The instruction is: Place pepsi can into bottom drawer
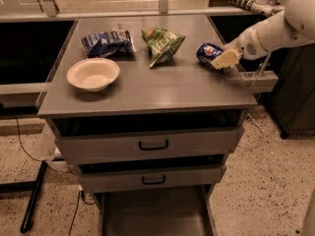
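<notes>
The pepsi can point(206, 51), dark blue with a red-white-blue logo, lies on its side near the right edge of the grey cabinet top point(147, 92). My gripper point(222, 59) reaches in from the right on a white arm and is right at the can, with its cream tip over the can's right end. The bottom drawer point(152, 210) is pulled out at the foot of the cabinet, and its flat grey floor shows with nothing on it.
A white bowl point(93, 73), a blue-and-white snack bag point(107, 42) and a green chip bag point(161, 42) lie on the cabinet top. Two grey drawer fronts point(153, 145) with black handles sit above the open drawer. A dark cabinet point(295, 97) stands to the right.
</notes>
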Controlling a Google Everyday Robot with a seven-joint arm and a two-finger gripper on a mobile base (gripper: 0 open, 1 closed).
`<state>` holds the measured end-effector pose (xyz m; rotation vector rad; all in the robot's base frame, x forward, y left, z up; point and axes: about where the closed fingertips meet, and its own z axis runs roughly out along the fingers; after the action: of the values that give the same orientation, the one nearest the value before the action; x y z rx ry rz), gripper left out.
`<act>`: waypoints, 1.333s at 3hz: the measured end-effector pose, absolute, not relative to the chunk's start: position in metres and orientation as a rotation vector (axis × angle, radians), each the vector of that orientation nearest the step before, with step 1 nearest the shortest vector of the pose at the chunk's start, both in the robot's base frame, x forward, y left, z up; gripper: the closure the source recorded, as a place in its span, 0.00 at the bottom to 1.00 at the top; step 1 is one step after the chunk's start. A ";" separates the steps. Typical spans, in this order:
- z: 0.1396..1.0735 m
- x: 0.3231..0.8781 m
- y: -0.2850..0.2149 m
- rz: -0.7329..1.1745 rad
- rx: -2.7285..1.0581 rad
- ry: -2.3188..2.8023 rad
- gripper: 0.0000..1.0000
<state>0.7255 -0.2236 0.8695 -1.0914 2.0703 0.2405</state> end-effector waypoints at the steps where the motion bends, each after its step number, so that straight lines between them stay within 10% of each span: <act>1: 0.881 0.698 -0.224 0.259 -1.136 2.017 1.00; 4: 0.895 0.573 -0.256 0.313 -1.215 1.934 1.00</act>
<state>0.5726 -0.2565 0.8953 -1.2154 1.9343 0.3131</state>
